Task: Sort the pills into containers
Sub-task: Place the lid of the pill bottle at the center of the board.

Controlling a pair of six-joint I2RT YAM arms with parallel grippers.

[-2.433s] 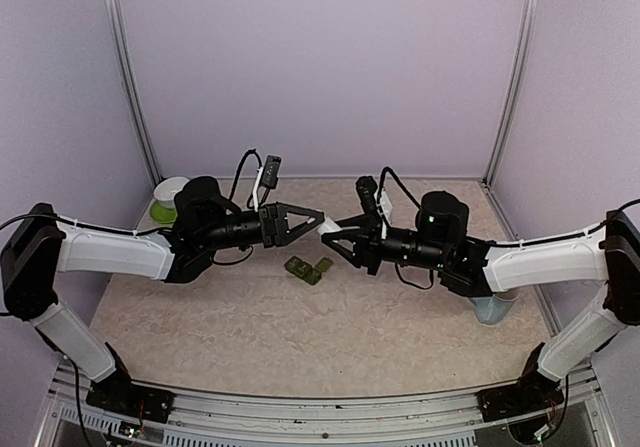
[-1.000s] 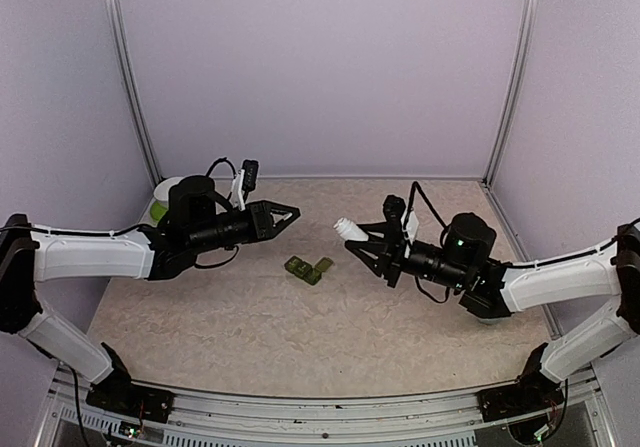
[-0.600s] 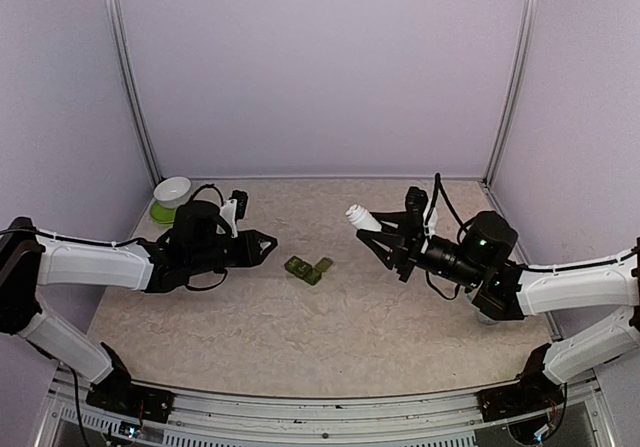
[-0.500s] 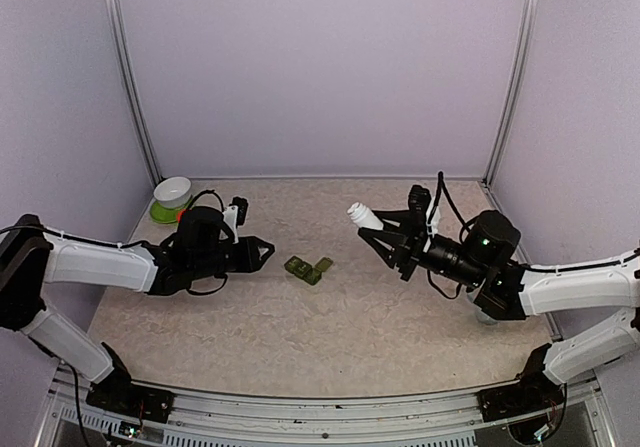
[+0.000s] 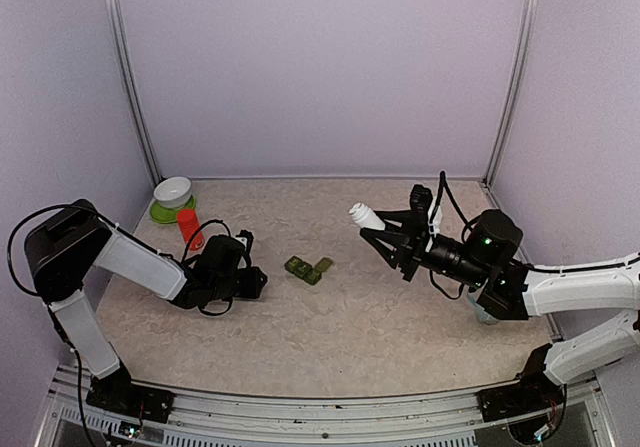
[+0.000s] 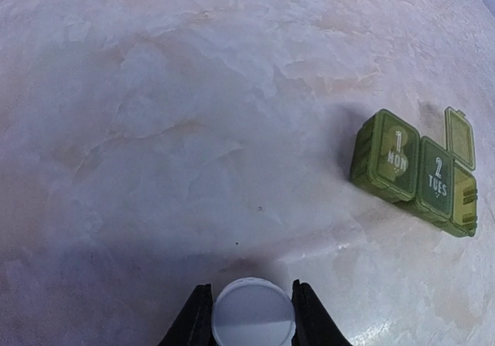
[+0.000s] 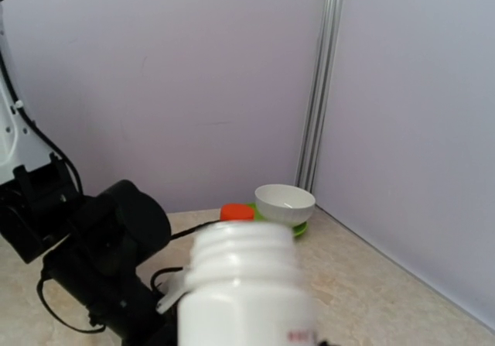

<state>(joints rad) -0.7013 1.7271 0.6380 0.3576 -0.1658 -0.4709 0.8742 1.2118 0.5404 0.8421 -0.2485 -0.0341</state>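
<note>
Lower centre: left tool [image 6: 250,296] pinches round white cap [image 6: 253,319]; right tool [image 5: 385,232] clamps white bottle [image 7: 247,284], threaded neck bare; green square-celled containers [image 6: 410,172] mid-right on marbled bench [image 6: 155,129], end lid open

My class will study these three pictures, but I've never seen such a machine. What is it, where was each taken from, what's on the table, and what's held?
Two robot arms are bolted to a table, each ending in a two-finger gripper. The wide picture looks down from above and behind; the other two come from wrist cameras. On the table: a green pill box marked MON and TUES, a white bowl on a green plate, an orange object. The left gripper pinches a white cap; the right gripper holds an uncapped white bottle aloft.
</note>
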